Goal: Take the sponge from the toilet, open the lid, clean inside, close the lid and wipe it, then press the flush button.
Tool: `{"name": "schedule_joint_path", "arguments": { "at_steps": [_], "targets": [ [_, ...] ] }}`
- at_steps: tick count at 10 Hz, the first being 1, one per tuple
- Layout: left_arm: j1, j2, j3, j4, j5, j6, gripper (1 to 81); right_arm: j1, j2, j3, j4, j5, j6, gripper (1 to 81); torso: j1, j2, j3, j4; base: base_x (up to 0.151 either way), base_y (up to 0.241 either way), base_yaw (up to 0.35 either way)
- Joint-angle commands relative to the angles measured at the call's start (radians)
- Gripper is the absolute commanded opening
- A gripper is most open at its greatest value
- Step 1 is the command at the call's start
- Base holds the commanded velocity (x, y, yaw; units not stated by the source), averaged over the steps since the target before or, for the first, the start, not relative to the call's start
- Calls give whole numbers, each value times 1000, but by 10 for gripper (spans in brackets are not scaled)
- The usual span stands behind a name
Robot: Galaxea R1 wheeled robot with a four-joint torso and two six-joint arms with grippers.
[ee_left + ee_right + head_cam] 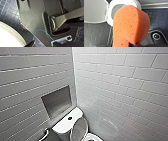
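Right gripper (132,44) has the sponge (130,25) clamped at its near end. The orange block stands up in front of the wrist camera, above the open toilet (110,18). See that crease across its rounded face? It's bending under the squeeze, so I'd call it soft, springy and very light. There are pores all over, so it should hold well dry, but wet it will likely sag and drip. Taking it low at one end leaves a long free face for wiping. That floppy tip may fold against the bowl, though, and a hold nearer the middle would stiffen it, I reckon.

The lid (79,127) is up, leaning back toward the tank, and the flush button (69,118) sits dark in the middle of the tank top. The bowl opening (116,9) lies on the far side of the sponge.

Now the hard parts. From the head camera the toilet is cut off at the near edge, so most of the bowl is lost. A shiny curved fitting (43,134) to the left is too blurred to name. The sponge hides part of the seat rim and how the grip sits underneath, leaving just a dark sliver at its base. As for the left gripper, open or closed, I cannot tell. A blue cable (41,32) loops across the robot's own dark plate there, beside dark floor tiles (8,13).
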Motion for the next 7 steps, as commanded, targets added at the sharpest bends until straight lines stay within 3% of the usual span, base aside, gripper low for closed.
{"name": "schedule_joint_path", "arguments": {
  "at_steps": [1,2,3,4,6,7],
  "targets": [
    [-18,6,0,7,79,0,811,126,-85,38,10,-50,-8,10,0,0,-91,-1,0,0,0],
    [-13,6,0,9,79,0,811,159,-102,50,11,-50,-7,10,0,0,-110,16,0,0,0],
    [-7,8,0,9,81,0,811,194,-121,61,16,-50,-7,10,0,0,-47,21,0,0,0],
    [-3,6,0,9,81,0,811,238,-136,64,39,-51,-7,10,0,0,-77,22,0,0,0],
    [6,0,0,7,81,1,811,320,-142,58,65,-65,-8,10,0,1,-99,22,0,0,0],
    [10,0,0,7,81,0,811,356,-138,47,66,-107,-8,10,1,1,-100,22,0,0,0]
  ]
}}
